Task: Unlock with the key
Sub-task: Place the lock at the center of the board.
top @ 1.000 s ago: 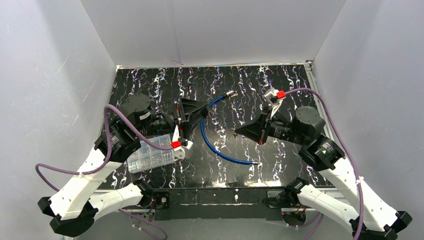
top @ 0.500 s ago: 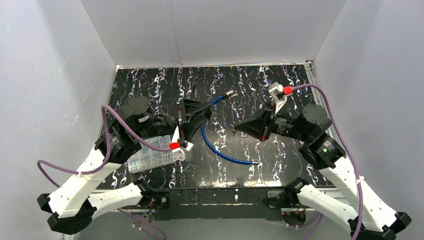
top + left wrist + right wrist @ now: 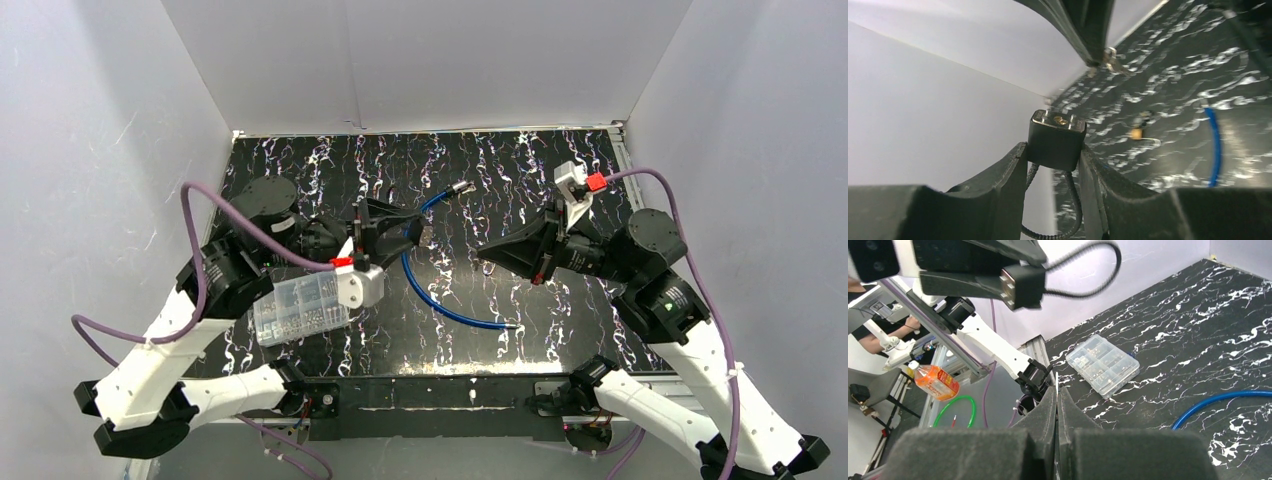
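Note:
A black padlock (image 3: 1057,142) with a braided cable loop (image 3: 1075,200) is clamped between my left gripper's (image 3: 1053,148) fingers, its silver keyhole face (image 3: 1058,120) pointing away. In the top view the left gripper (image 3: 405,236) holds the padlock (image 3: 419,237) above the table's middle. My right gripper (image 3: 1056,390) is shut on the key (image 3: 1056,381), seen edge-on as a thin pale sliver. The padlock (image 3: 1023,285) hangs up and to the left of it, well apart. From the left wrist view the key (image 3: 1113,57) sticks out of the right gripper's tip.
A clear plastic parts box (image 3: 298,307) lies near the left arm. A blue tube (image 3: 440,305) curves across the black marbled table (image 3: 560,330). A small brass piece (image 3: 1136,133) lies on the table. White walls close three sides.
The left gripper has turned and shifted slightly right and nearer with the padlock. The right arm has drawn back to the right and lifted, still pinching the key.

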`<state>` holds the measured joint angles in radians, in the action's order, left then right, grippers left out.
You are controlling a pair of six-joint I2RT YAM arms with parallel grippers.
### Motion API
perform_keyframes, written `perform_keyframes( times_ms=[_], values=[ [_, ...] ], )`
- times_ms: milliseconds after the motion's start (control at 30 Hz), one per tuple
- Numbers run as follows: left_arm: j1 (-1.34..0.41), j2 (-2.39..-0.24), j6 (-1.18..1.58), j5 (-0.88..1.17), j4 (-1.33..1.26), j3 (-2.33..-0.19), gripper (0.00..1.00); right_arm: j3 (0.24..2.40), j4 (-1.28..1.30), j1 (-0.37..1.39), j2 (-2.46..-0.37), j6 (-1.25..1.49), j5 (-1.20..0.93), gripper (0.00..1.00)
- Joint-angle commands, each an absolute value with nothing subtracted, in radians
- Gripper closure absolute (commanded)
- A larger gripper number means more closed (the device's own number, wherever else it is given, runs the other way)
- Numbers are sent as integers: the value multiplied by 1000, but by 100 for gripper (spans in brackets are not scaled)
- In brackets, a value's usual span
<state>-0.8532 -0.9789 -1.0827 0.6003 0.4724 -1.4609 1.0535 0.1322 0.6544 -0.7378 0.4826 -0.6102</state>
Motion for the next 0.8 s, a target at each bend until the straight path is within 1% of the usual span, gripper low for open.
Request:
perform_keyframes(
  times_ms=[0,233,333,433,600,767],
  values=[
    [-858,-1044,-926,661,771,-1567,100,1135,189,649,-720,412,-645,99],
    [-856,-1133,-757,798,1010,-1605,100,1223,375,650,-748,270,-682,99],
    [-855,-1204,-792,813,1140,-1575,100,1233,440,650,-757,228,-649,99],
    [-855,-1284,-875,765,1220,-1476,100,1178,426,650,-719,249,-600,99],
    [-855,-1440,-935,658,1189,-1350,100,1087,423,650,-620,309,-499,99],
    [-860,-1505,-874,506,883,-1190,100,1034,457,648,-530,344,-403,99]
  ],
)
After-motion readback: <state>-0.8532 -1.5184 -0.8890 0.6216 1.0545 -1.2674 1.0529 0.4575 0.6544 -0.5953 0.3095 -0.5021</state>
